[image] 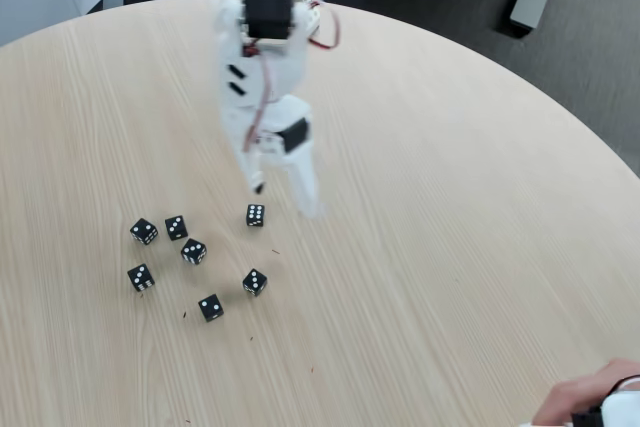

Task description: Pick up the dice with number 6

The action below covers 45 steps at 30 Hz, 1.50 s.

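Claw: the white two-finger gripper [283, 197] of the arm hangs over the table in the fixed view, pointing down and toward the viewer. Its two fingers stand apart with a clear gap between them, so the claw is open and holds nothing. One finger is long and white and ends low on the right; the other is shorter and ends at a small dark tip on the left.

Arm: the white plastic robot arm [262, 57] comes in from the top edge, with a black motor block in its upper part and red and white cables along its side.

Task's thing: the small black cube die with six white pips in two rows of three [256, 215] lies on the table just below the shorter finger and slightly left of the long finger. It is near the claw but apart from it; the fingers are not around it.

Other dice: six more small black dice with white pips [194, 252] lie scattered further down and to the left of the claw, each apart from the others. The nearest of them to the six-pip die [255, 282] is below it. The pip numbers of some are too small to tell surely.

Table: the round light wooden table [450, 227] bears all the dice; a few tiny dark specks lie on it near the dice.

Person: a hand [590, 397] rests at the bottom right corner, well apart from the dice.
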Tool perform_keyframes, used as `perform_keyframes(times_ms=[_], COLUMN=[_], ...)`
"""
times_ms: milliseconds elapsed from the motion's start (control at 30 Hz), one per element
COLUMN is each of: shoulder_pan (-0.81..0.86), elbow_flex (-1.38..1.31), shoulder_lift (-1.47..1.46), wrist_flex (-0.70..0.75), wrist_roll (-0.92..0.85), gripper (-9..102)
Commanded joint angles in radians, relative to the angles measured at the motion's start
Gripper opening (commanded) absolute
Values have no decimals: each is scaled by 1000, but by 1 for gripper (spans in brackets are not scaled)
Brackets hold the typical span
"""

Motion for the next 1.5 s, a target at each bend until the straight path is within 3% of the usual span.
perform_keyframes(times_ms=[0,133,433,767,1467], shoulder_pan=[43,49,51,51,52], elbow_flex=[-37,-37,-37,-37,-34], shoulder_lift=[5,5,-12,-55,-153], wrist_flex=[78,150,133,-64,-72], wrist_roll=[-8,-5,-126,-189,-173], gripper=[30,30,30,30,30])
